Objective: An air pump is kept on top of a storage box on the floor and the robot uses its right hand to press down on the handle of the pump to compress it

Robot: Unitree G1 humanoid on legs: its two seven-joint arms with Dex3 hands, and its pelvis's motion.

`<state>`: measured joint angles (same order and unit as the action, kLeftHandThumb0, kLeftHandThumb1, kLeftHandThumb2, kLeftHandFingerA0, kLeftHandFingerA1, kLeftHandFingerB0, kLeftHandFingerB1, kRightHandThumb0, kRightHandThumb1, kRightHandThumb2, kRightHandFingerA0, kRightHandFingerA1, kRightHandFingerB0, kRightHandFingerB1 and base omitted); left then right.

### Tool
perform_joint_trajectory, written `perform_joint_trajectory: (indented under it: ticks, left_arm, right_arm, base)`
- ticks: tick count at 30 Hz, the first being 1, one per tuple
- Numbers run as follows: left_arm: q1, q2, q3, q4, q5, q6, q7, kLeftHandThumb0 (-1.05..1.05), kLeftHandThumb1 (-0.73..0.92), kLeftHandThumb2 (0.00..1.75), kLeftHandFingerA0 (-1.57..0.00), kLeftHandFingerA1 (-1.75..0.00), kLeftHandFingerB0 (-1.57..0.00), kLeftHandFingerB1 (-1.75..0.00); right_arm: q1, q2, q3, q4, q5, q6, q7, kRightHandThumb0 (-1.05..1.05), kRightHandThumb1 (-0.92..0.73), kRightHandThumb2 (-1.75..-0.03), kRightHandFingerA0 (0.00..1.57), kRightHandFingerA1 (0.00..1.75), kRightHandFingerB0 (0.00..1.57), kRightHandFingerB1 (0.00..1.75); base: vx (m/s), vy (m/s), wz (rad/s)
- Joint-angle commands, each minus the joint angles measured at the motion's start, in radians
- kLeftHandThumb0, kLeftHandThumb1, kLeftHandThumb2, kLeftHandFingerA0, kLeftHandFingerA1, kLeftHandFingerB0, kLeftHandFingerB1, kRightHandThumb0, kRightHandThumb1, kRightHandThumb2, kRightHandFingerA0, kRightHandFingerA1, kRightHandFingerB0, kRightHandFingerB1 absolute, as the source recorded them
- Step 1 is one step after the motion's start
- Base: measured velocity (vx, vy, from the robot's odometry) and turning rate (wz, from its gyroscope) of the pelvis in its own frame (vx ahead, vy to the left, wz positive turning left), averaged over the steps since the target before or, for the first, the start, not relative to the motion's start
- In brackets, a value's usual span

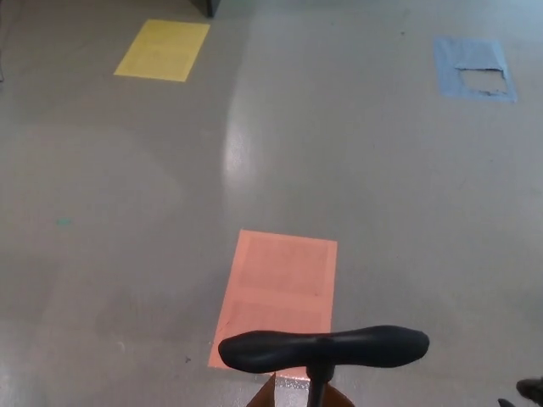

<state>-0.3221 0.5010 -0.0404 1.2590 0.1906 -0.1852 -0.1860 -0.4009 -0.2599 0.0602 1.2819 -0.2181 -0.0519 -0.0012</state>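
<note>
The air pump's black T-shaped handle (323,348) lies crosswise at the bottom middle of the head view, on a thin black shaft (318,388) that runs down out of the picture. A brown rounded piece (271,397) shows beneath it at the bottom edge. The storage box cannot be made out. A small black shape (531,391) sits at the bottom right corner, apart from the handle; it may be part of my right hand, but too little shows to be sure. My left hand does not show.
Grey glossy floor (127,212) fills the view. An orange rectangle (277,292) lies just beyond the handle, a yellow rectangle (163,49) at the far left, a torn blue one (474,69) at the far right. A dark object (209,7) stands at the top edge.
</note>
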Motion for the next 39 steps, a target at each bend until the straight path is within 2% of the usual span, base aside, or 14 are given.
perform_joint_trajectory:
  ticks: [1,2,9,10,12,13,16,18,20,22,25,27,28,39]
  left_arm:
    - [0.005,0.019,0.003,0.038,0.003,-0.059,-0.05,-0.62,0.71,0.62,-0.23,-0.3,-0.23,-0.28]
    - [0.003,0.02,0.002,0.04,0.004,-0.059,-0.048,-0.65,0.74,0.63,-0.24,-0.3,-0.23,-0.29]
    - [0.004,0.023,0.011,0.045,-0.003,-0.074,-0.054,-0.71,0.83,0.65,-0.21,-0.29,-0.18,-0.27]
    - [0.005,0.021,0.012,0.046,-0.004,-0.077,-0.054,-0.36,0.48,1.06,0.0,-0.47,0.0,-0.47]
    - [0.007,0.018,0.015,0.046,-0.007,-0.081,-0.058,-0.36,0.48,1.05,0.0,-0.48,0.0,-0.47]
    - [0.007,0.018,0.018,0.047,-0.01,-0.079,-0.06,-0.36,0.48,1.06,0.0,-0.48,0.0,-0.47]
    - [0.006,0.023,0.016,0.047,-0.006,-0.084,-0.062,-0.36,0.48,1.06,0.0,-0.47,0.0,-0.47]
    - [0.005,0.022,0.019,0.048,-0.011,-0.087,-0.07,-0.36,0.48,1.06,0.0,-0.47,0.0,-0.47]
    - [0.004,0.021,0.017,0.048,-0.007,-0.087,-0.066,-0.75,0.86,0.66,-0.22,-0.3,-0.15,-0.27]
    - [0.006,0.022,0.014,0.047,-0.003,-0.088,-0.059,-0.36,0.48,1.06,0.0,-0.47,0.0,-0.47]
    - [0.01,0.025,0.014,0.05,-0.002,-0.081,-0.06,-0.75,0.84,0.66,-0.22,-0.3,-0.16,-0.27]
    - [0.01,0.025,0.011,0.049,0.001,-0.081,-0.057,-0.75,0.84,0.66,-0.23,-0.3,-0.16,-0.27]
    - [0.009,0.025,0.011,0.05,0.001,-0.078,-0.058,-0.75,0.84,0.66,-0.23,-0.3,-0.16,-0.27]
    - [0.002,0.03,0.008,0.052,0.005,-0.069,-0.061,-0.36,0.47,1.05,-0.01,-0.47,0.0,-0.47]
  right_arm:
    - [0.008,0.003,-0.132,0.023,0.115,-0.074,-0.038,-0.67,-0.86,-0.66,0.2,0.33,0.17,0.29]
    - [0.0,0.008,-0.175,0.015,0.151,-0.09,-0.054,-0.35,-0.56,-1.11,0.0,0.48,0.0,0.47]
    - [-0.004,0.071,-0.469,-0.19,0.365,-0.415,-0.085,-0.86,-0.71,-1.08,0.09,0.5,0.05,0.38]
    - [0.009,0.084,-0.481,-0.246,0.373,-0.467,-0.084,-0.88,-0.9,-0.68,0.11,0.52,0.1,0.44]
    - [0.043,0.105,-0.485,-0.382,0.367,-0.55,-0.102,-0.89,-0.91,-0.7,0.11,0.5,0.1,0.4]
    - [0.061,0.111,-0.479,-0.46,0.348,-0.55,-0.12,-0.86,-0.75,-1.14,0.06,0.46,0.02,0.39]
    - [0.14,0.129,-0.475,-0.911,0.374,-0.43,-0.099,-0.89,-0.82,-1.16,0.09,0.16,0.09,0.16]
    - [0.141,0.109,-0.483,-1.039,0.359,-0.418,-0.109,-0.82,-0.92,-0.71,0.09,0.25,0.09,0.22]
    - [0.153,0.093,-0.489,-1.181,0.369,-0.354,-0.098,-0.79,-0.73,-1.1,0.05,0.42,0.02,0.31]
    - [0.157,0.075,-0.496,-1.32,0.395,-0.283,-0.084,-0.37,-0.45,-1.06,0.0,0.48,0.0,0.48]
    - [0.139,0.014,-0.502,-1.491,0.403,-0.19,-0.052,-0.37,-0.46,-1.06,0.0,0.48,0.0,0.48]
    - [0.139,-0.007,-0.503,-1.533,0.407,-0.157,-0.035,-0.81,-0.9,-0.67,0.17,0.28,0.12,0.26]
    - [0.133,-0.059,-0.501,-1.6,0.423,-0.106,0.01,-0.88,-0.8,-1.13,0.08,0.18,0.08,0.16]
    - [-0.069,-0.296,-0.437,-1.87,0.467,0.153,0.166,-0.85,-0.74,-1.16,0.0,0.15,0.0,0.16]
  base:
    - [0.0,0.0,0.0]
    - [0.0,0.0,0.0]
    - [0.0,0.0,0.0]
    - [0.0,0.0,0.0]
    - [0.0,0.0,0.0]
    - [0.0,0.0,0.0]
    - [0.0,0.0,0.0]
    - [0.0,0.0,0.0]
    - [0.0,0.0,0.0]
    - [0.0,0.0,0.0]
    - [0.0,0.0,0.0]
    - [0.0,0.0,0.0]
    - [0.0,0.0,0.0]
    - [0.0,0.0,0.0]
